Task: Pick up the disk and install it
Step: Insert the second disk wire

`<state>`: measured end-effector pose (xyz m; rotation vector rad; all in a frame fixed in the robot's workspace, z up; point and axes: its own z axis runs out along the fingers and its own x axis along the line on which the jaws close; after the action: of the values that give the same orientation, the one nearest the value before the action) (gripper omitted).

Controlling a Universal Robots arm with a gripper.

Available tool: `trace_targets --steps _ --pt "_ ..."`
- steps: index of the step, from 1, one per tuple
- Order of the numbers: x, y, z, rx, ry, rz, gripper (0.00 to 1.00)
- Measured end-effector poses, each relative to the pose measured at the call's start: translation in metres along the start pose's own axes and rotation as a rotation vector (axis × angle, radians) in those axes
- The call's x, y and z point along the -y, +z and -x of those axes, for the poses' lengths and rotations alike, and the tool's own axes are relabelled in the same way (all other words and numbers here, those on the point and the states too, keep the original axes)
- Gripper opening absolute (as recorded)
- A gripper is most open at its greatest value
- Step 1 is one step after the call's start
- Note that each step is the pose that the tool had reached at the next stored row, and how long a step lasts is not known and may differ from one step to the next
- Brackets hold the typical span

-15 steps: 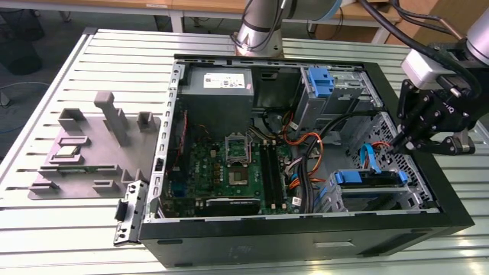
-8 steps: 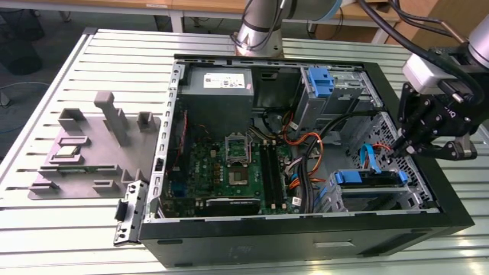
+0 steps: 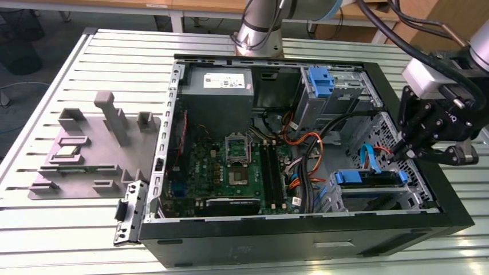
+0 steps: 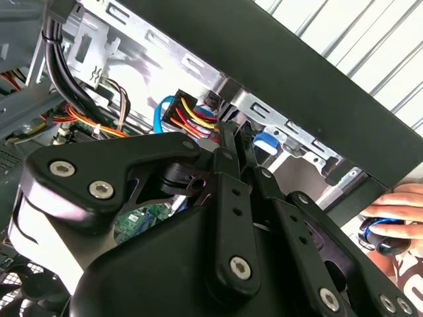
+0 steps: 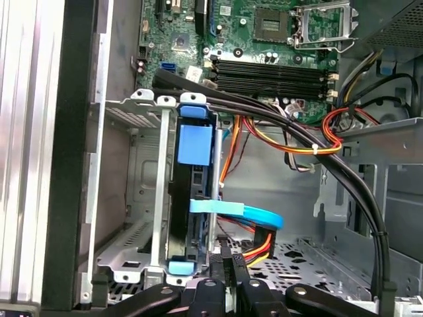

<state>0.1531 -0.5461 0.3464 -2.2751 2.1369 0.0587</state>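
An open black computer case (image 3: 306, 235) lies on its side on a slatted metal table (image 3: 46, 229), its motherboard (image 3: 229, 172) facing up. A grey fixture plate (image 3: 84, 166) with upright blocks sits on the table, well apart from the claw on the far side of the case.

The robot arm's claw (image 3: 403, 150) hangs over the case's edge at the exterior view's right, just above the lower drive cage (image 5: 132, 218). In both wrist views its black fingers (image 4: 228, 172) meet at the tips with nothing visible between them, so it looks closed and empty.

The disk (image 5: 195, 218) stands on edge in that cage, directly beneath and just ahead of the claw. In the first wrist view its blue rails (image 5: 195, 142) and blue tabs cap both ends, and its long axis runs straight away from the claw toward the motherboard. A flat blue data cable (image 5: 244, 212) and a bundle of red, yellow and orange power wires (image 5: 258, 247) reach its near end. The disk appears seated, though full engagement cannot be confirmed.

Risks, as a judgement: the fingertips are very near the cable connectors, so any sideways drift could snag or loosen the wires; a hard push could bend the cage if the rails are misaligned. A person's hand (image 4: 396, 205) is near the case outside, close enough to be struck.
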Motion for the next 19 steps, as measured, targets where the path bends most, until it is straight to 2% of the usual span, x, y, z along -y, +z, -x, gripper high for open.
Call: trace_targets --steps 10,19 --pt "-0.0044 -0.0004 -0.0099 -0.0002 0.002 -0.0001 0.16" --pt "-0.0064 0.0008 -0.0155 -0.0016 0.004 0.0 0.16"
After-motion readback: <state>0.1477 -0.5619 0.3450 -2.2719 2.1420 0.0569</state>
